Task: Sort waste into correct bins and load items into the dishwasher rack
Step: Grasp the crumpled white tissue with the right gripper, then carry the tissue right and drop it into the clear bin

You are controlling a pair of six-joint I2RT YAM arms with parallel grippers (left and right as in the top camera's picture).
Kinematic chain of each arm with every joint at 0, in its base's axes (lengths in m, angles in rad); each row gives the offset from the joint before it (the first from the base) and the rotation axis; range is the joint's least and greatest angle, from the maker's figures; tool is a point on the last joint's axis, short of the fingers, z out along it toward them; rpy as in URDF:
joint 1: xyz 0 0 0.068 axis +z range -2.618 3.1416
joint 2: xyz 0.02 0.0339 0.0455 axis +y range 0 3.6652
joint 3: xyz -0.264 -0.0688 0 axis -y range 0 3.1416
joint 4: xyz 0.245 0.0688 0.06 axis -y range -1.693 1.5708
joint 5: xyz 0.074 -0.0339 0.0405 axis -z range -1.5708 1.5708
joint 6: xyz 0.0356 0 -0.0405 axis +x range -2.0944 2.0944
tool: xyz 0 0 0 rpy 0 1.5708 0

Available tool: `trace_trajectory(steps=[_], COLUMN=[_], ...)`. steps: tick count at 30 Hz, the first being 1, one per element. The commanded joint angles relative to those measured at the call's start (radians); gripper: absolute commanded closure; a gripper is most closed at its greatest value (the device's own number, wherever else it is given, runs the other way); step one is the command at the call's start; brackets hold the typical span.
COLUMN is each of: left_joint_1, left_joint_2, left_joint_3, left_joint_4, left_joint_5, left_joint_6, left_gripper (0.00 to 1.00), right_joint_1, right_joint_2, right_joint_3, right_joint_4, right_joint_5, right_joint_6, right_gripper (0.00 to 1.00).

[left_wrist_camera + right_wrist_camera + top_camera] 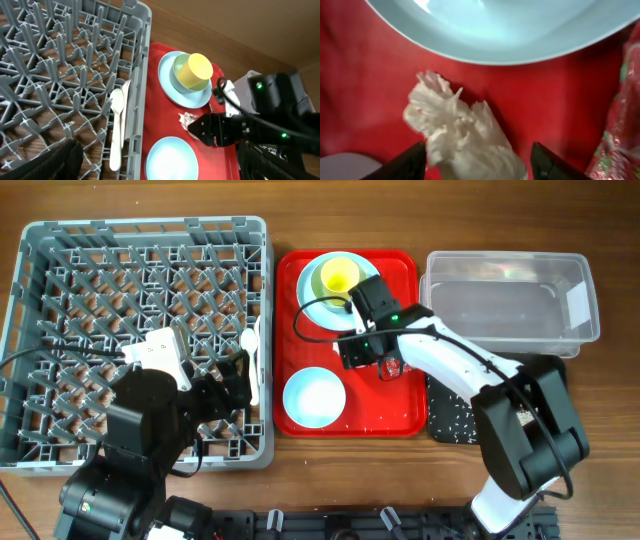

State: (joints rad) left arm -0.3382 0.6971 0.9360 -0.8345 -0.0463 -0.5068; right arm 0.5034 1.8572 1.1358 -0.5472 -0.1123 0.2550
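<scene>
From overhead, we see the right end effector (362, 352) low over the red tray (400, 415). It is just below the plate (308, 280) that carries the yellow cup (338, 275). The red wrapper (392, 367) lies just beside it. The left end effector (232, 385) hangs over the right side of the rack (140, 225).

In the left wrist view, its fingers (55, 162) stand wide apart and hold nothing. The spoon (116, 125) lies in the rack along the right wall, its round end pointing to the top of the picture. The fork (126, 92) lies beside it the same way. The napkin (186, 120) sits on the tray below the plate.

In the right wrist view, the fingers (405, 162) are open wide, one on each side of the napkin. We cannot tell if they touch it. The napkin's long side slants from upper left down to lower right, toward the gap between them.
</scene>
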Motion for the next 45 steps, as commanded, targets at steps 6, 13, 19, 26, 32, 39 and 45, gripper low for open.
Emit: trace_trajectory(steps=[6,13,19,26,32,39,45], left_joint_1=[0.005,0.005,0.005,0.005,0.005,0.005,0.005], left_joint_2=[-0.001,-0.001,-0.001,-0.001,-0.001,-0.001,-0.001], left_joint_3=[0.015,0.015,0.015,0.015,0.015,0.015,0.015], left_joint_4=[0.002,0.002,0.002,0.002,0.002,0.002,0.002], left_joint_5=[0.0,0.0,0.0,0.0,0.0,0.0,0.0], left_joint_6=[-0.003,-0.003,-0.003,-0.003,-0.003,-0.003,-0.003], left_gripper=[0.0,0.0,0.0,0.0,0.0,0.0,0.0], right_joint_1=[0.0,-0.134,-0.374,-0.475,-0.469,-0.429,-0.163], right_joint_2=[-0.067,-0.348,-0.296,-0.158,-0.283,-0.462,-0.452], right_joint_3=[0.063,0.198,0.139,0.071,0.185,0.245,0.098], right_joint_4=[-0.076,-0.285,-0.288,-0.192,-0.355,-0.517,-0.398], right_joint_5=[-0.106,0.565,0.533,0.462,0.373,-0.195,-0.05], right_joint_6=[-0.02,0.084,0.114,0.11,0.077,-0.068,0.014], right_gripper=[0.78,0.84,0.84,0.15,0.13,0.43,0.6])
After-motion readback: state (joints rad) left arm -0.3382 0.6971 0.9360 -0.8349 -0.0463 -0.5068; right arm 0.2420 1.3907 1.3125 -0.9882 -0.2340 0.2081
